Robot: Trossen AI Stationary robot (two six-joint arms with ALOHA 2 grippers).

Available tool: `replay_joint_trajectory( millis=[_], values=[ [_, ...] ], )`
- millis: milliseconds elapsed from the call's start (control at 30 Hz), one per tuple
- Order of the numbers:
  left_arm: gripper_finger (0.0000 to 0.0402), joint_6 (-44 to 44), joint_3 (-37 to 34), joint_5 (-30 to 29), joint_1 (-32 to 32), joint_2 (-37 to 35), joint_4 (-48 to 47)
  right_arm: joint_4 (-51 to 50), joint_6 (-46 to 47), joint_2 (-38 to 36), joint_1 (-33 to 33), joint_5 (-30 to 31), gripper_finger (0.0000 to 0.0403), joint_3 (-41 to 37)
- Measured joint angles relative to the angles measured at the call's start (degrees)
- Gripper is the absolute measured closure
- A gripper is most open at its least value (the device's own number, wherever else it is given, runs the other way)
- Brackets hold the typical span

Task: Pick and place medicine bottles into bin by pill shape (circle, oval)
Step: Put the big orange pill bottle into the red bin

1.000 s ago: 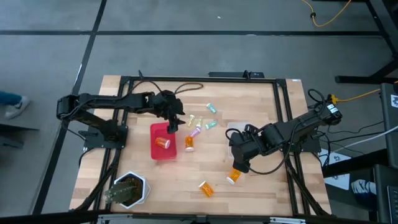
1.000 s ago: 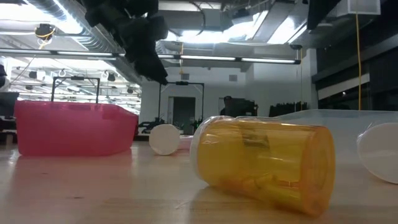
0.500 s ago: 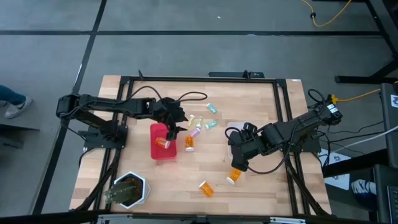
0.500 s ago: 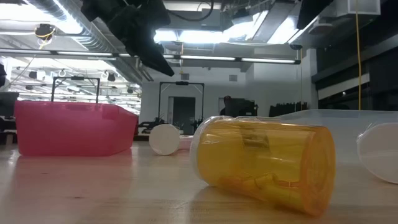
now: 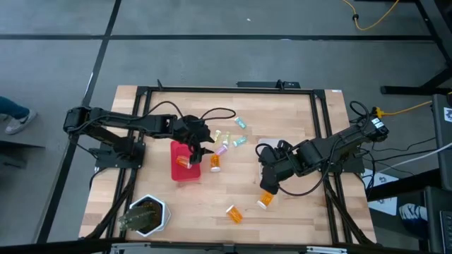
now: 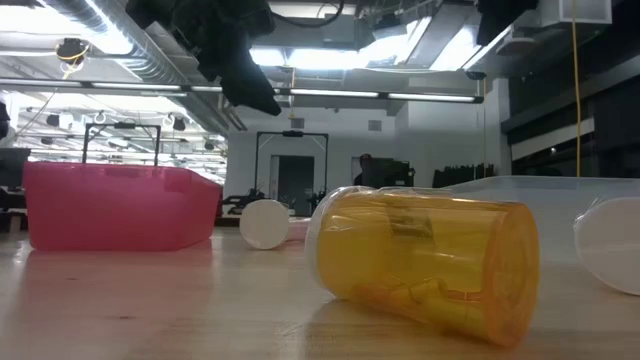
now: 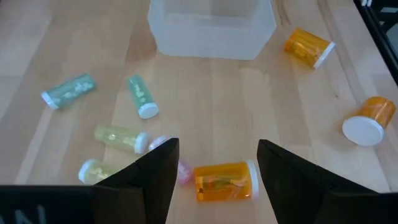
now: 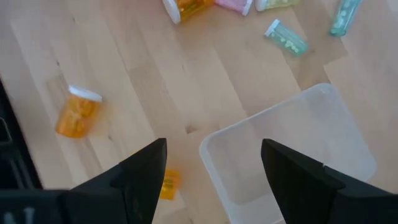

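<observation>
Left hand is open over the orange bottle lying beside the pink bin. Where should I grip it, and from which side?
Grip the orange bottle across the middle of its barrel, coming straight down. It lies on its side with the white cap at one end, so the left hand, open above it, probably closes best across the round sides, clear of the pink vial near its base.

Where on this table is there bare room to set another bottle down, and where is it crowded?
Bare wood lies between the red bin and the clear bin on the near side, bordered by two orange bottles at the front. It is crowded behind, where the pastel vials cluster by the left claw. The right claw hovers over the front right.
</observation>
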Motion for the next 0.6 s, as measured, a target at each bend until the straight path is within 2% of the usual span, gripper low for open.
replay_joint_trajectory(
  millis=[200, 333, 467, 600],
  values=[
    [0.0190, -2.5, 0.0, 0.1, 0.0, 0.0, -0.1, 0.2, 5.0, 0.0, 0.6, 0.0, 0.0139, 0.0],
    [0.0190, -4.7, 0.0, 0.0, -0.2, 0.0, -0.4, 0.2, 4.9, 0.0, 3.1, 0.0, 0.0139, 0.0],
    [0.0190, -1.4, 0.0, 0.1, -0.3, 0.0, -0.2, 0.2, 3.4, 0.0, 6.1, 0.0, 0.0139, 0.0],
    [0.0190, -1.8, 0.0, 0.0, -0.3, 0.0, -0.1, 0.2, 0.9, 0.0, 8.4, 2.4, 0.0139, 0.0]
  ],
)
